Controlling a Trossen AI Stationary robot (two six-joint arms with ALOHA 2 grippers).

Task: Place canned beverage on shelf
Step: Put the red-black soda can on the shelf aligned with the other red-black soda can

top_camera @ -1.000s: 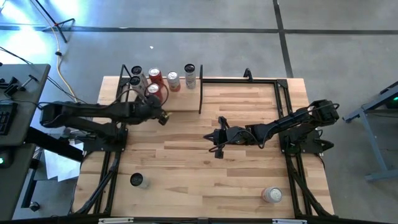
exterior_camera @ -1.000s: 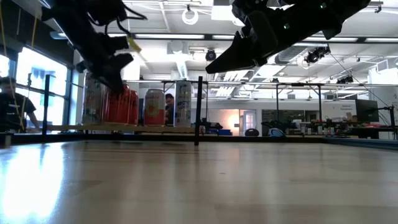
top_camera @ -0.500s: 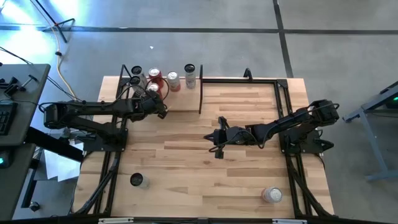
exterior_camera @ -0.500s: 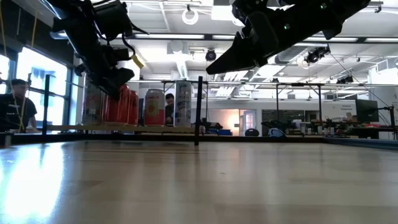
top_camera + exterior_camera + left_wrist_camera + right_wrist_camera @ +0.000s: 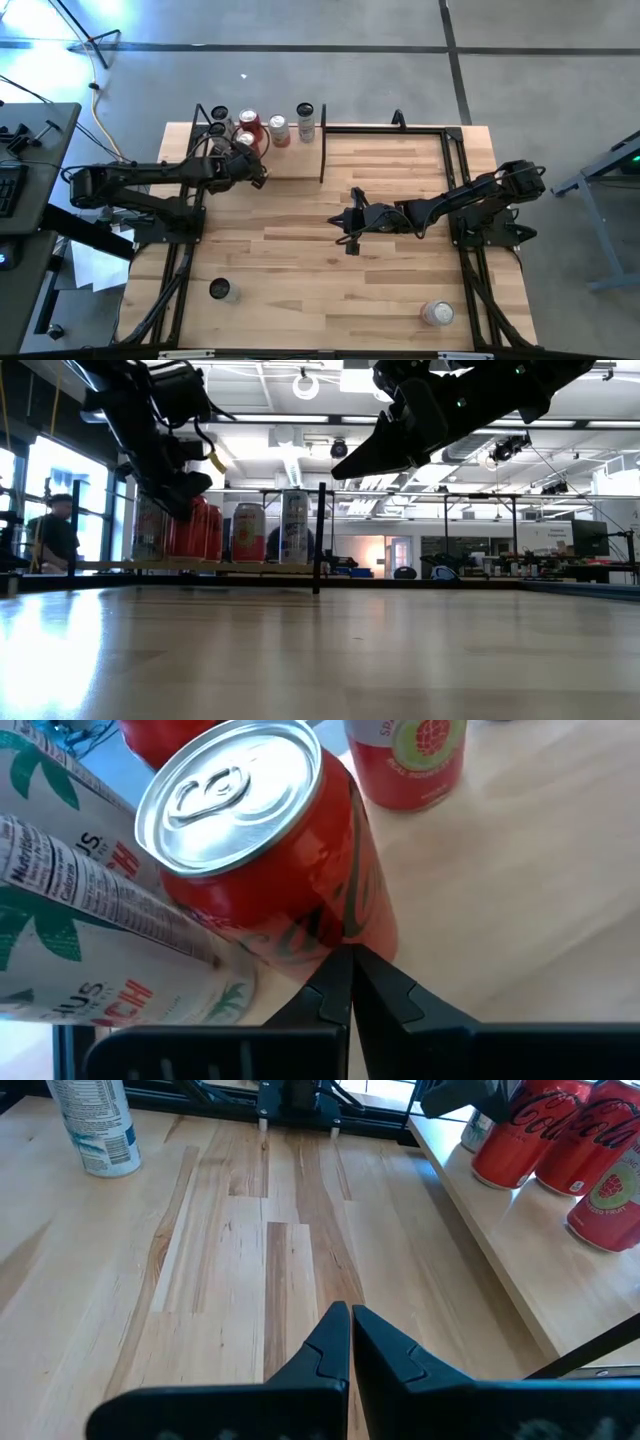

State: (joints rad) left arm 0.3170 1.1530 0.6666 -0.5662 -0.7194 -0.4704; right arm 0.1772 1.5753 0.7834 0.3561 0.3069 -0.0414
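Note:
The shelf point(image 5: 295, 162) stands at the table's far left and bears several upright cans. One of them, a red cola can point(image 5: 270, 850), stands on its base near the shelf's front edge point(image 5: 243, 144). My left gripper point(image 5: 350, 955) is shut, its tips right at this can's lower side point(image 5: 262, 179). My right gripper point(image 5: 350, 1315) is shut and hovers over the table's middle point(image 5: 348, 240), holding nothing. A white and blue can point(image 5: 95, 1125) stands on the table near the front left point(image 5: 220, 290). Another can point(image 5: 437, 313) is near the front right. My left gripper's shut fingertips point(image 5: 338, 970) stand against the red cola can's side wall, low down near its base point(image 5: 335, 935). They come slanting down from the table's left side. Whether they touch the can I cannot tell. The can stands upright on the shelf.
Beside the red can stand a pale can with green leaf print point(image 5: 80, 910) and a red fruit-print can point(image 5: 405, 760). A black upright frame point(image 5: 322, 150) ends the shelf on its right. The black rail point(image 5: 385, 128) runs along the far edge. Bare planks lie between the arms.
My left gripper has gone toward the table's far edge and a little down, up to the red cola can at the shelf's front. My right arm has kept still.

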